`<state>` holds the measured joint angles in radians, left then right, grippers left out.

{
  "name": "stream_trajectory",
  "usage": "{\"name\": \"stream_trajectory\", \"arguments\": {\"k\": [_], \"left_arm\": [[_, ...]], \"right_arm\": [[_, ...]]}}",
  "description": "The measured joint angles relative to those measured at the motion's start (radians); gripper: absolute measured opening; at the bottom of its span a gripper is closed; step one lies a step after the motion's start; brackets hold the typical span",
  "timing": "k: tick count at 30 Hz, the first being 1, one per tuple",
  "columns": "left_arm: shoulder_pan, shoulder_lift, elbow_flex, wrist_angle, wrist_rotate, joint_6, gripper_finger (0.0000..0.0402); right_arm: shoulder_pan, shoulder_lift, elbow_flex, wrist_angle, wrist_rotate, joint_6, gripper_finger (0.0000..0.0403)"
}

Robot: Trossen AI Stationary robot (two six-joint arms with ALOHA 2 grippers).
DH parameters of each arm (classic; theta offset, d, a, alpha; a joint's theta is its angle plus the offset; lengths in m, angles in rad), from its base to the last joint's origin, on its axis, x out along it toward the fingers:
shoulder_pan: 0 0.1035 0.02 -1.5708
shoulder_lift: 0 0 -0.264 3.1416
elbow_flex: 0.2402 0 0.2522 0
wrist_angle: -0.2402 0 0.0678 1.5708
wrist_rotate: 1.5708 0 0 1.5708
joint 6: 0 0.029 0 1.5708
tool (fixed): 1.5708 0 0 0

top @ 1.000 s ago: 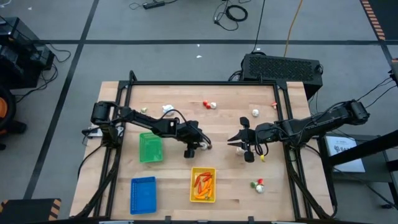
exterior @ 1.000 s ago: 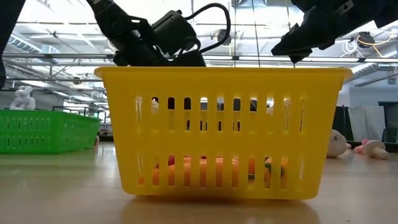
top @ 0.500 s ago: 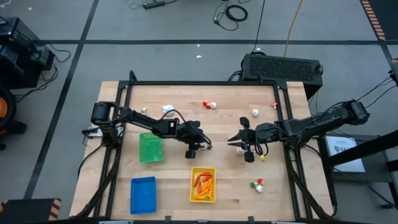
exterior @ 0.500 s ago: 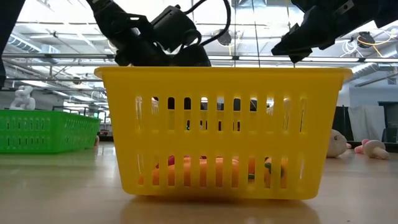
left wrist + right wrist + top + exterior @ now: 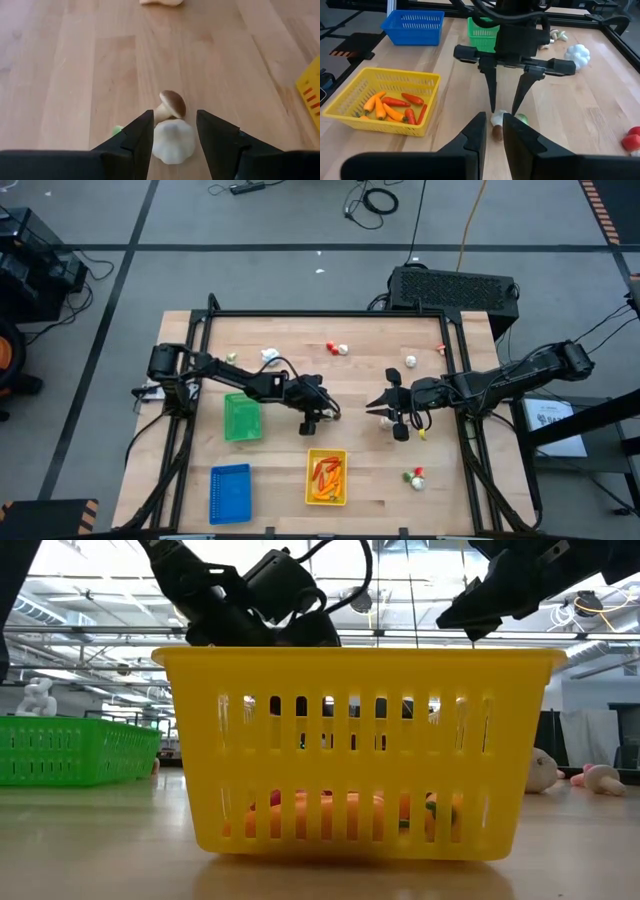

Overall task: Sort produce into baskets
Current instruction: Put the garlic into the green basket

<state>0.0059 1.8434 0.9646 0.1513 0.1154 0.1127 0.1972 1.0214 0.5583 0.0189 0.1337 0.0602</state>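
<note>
A white garlic bulb [image 5: 172, 141] lies on the table beside a brown-capped mushroom [image 5: 170, 105] and a small green piece [image 5: 521, 119]. My left gripper [image 5: 325, 416] [image 5: 174, 131] is open, pointing down at a slant, one finger on each side of the bulb. My right gripper [image 5: 378, 406] [image 5: 494, 131] hovers shut to the right, facing them. The yellow basket [image 5: 327, 477] holds carrots and red peppers. The green basket [image 5: 241, 418] and the blue basket [image 5: 230, 492] stand at the left. My left gripper's fingers [image 5: 493, 100] stand close on both sides of the white bulb [image 5: 498, 118], coming from above at a slant. The bulb rests on the table. Whether the fingers touch it, I cannot tell.
Loose produce lies at the far side: a white piece [image 5: 268, 355], a red-and-white piece [image 5: 338, 348], a white bulb [image 5: 410, 361], a red piece [image 5: 440, 348]. Another piece [image 5: 415, 477] lies at the near right. In the low view the yellow basket [image 5: 355, 750] hides the table's middle.
</note>
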Motion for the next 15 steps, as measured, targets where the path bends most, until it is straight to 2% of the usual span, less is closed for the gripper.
{"name": "stream_trajectory", "arguments": {"k": [15], "left_arm": [[0.008, 0.035, -0.001, 0.024, -0.013, -0.001, 0.0158]], "right_arm": [[0.000, 0.000, 0.000, 0.000, 0.000, 0.003, 0.0054]]}}
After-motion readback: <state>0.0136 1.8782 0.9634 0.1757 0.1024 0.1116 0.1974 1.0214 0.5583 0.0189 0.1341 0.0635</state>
